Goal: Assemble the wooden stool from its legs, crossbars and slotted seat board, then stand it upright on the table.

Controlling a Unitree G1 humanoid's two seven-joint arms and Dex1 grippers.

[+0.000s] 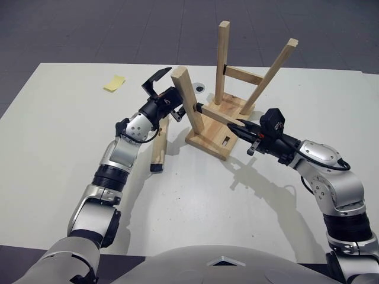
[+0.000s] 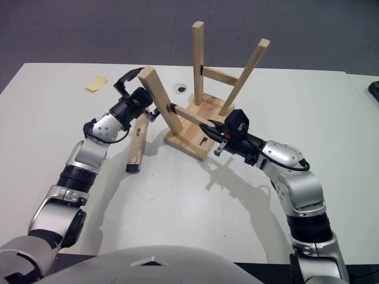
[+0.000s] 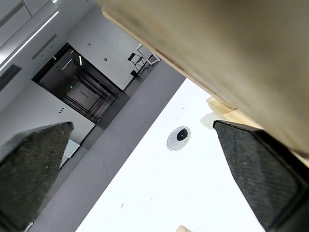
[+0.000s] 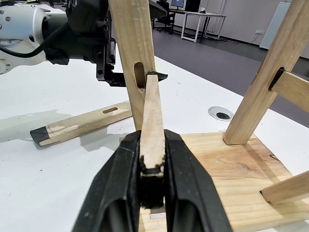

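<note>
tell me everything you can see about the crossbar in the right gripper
The crossbar is a thin, flat strip of pale bare wood. The right gripper is shut on its near end. It runs roughly level over the seat board, and its far tip meets the oval slot in the tilted leg; how deep it sits is unclear.

The pale wooden crossbar (image 4: 152, 116) has its near end buried inside my right gripper (image 4: 153, 141); I can't tell how deep its tip sits in the slanted wooden leg (image 4: 133, 43); at nine o'clock of the slotted wooden seat board (image 1: 206, 143), the loose wooden leg (image 1: 158, 151) runs behind my left gripper (image 1: 167, 93), far end hidden.
</note>
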